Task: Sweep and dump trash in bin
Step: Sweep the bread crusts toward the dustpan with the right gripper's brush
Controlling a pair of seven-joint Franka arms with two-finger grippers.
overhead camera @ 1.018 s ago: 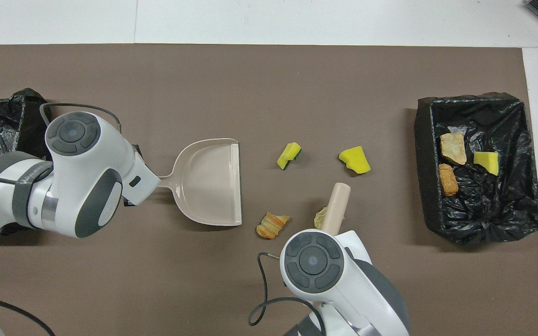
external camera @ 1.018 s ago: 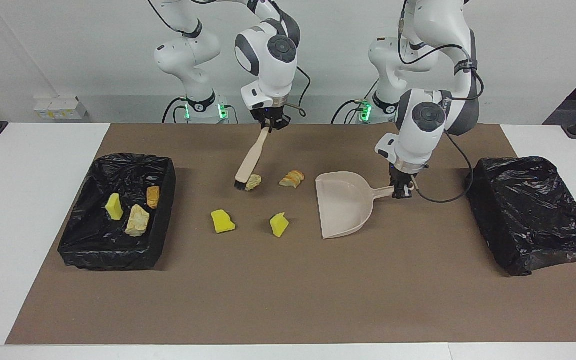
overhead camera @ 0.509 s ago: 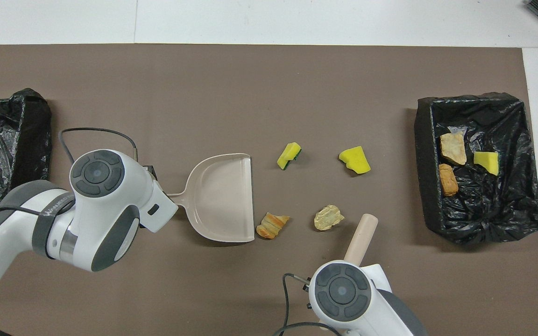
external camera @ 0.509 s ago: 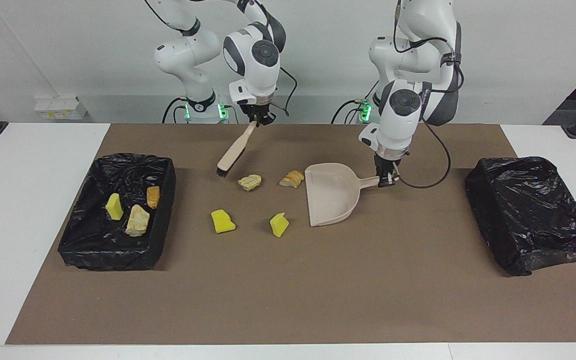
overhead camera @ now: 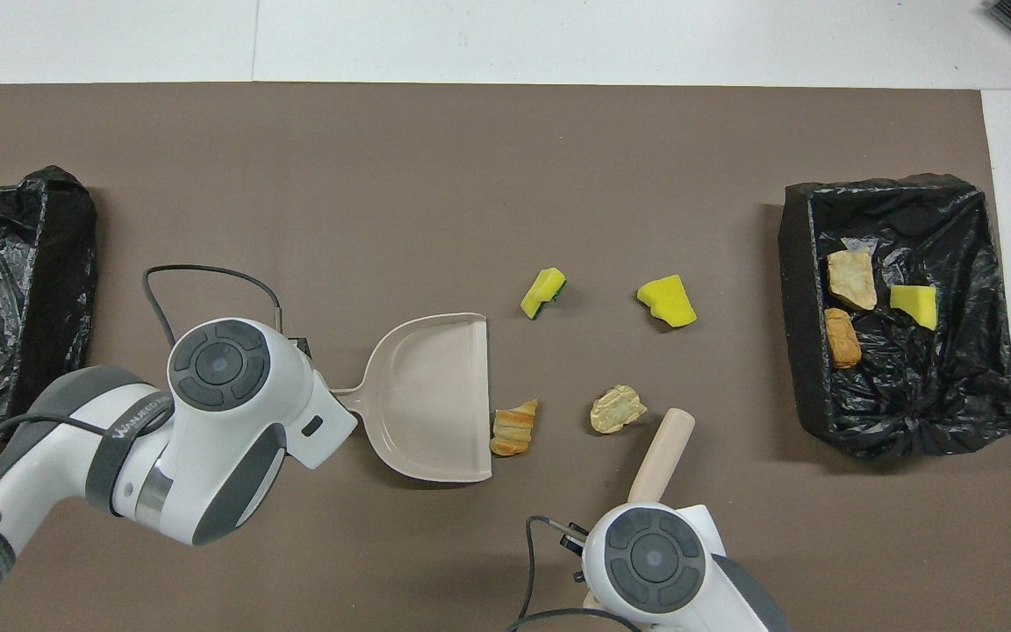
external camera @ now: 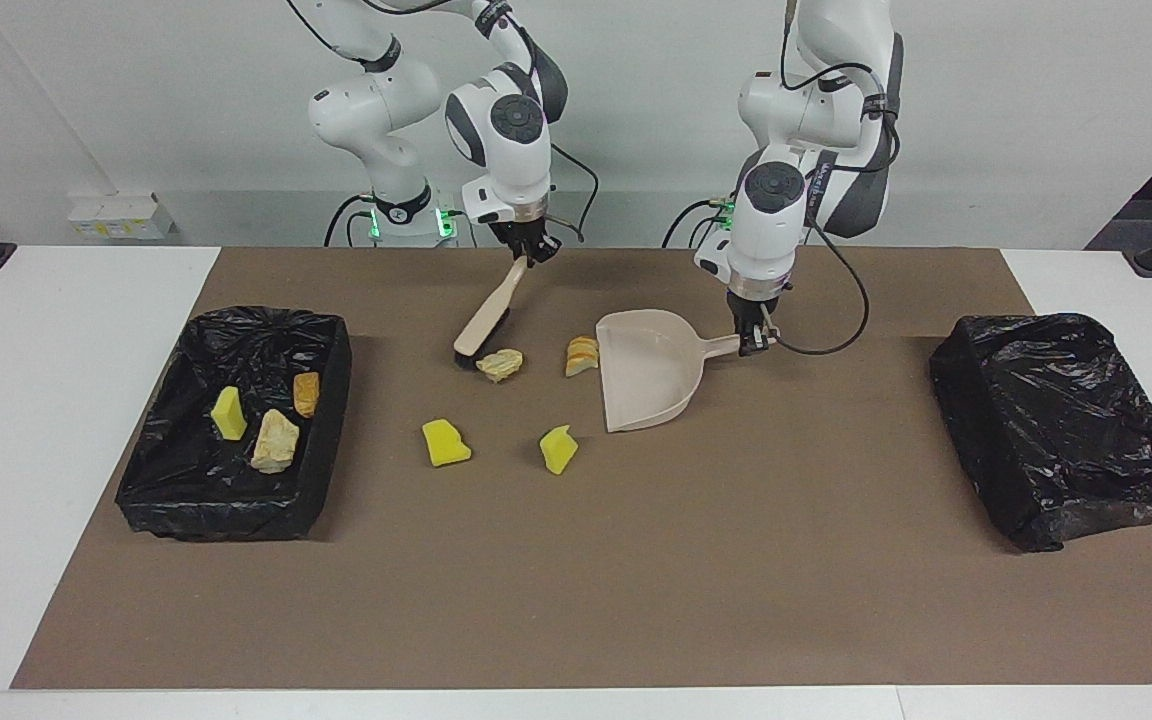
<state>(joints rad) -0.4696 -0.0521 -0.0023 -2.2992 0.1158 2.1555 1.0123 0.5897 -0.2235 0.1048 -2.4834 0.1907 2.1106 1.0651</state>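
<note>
Nearest the robots, the right gripper (external camera: 533, 252) is closed on the brush (external camera: 484, 325), whose bristles have come back down onto the mat just beside the beige lump (external camera: 500, 364). The left gripper (external camera: 751, 340) is clamped on the handle of the dustpan (external camera: 646, 385), which has slid toward the middle until its lip touches the bread piece (external camera: 582, 355). A short push, I think, would now load both pieces. Farther out lie two yellow sponges (external camera: 445, 443) (external camera: 558, 449). Three pieces already sit in the bin (external camera: 191, 515) at the right arm's edge of the mat (external camera: 636, 600).
</note>
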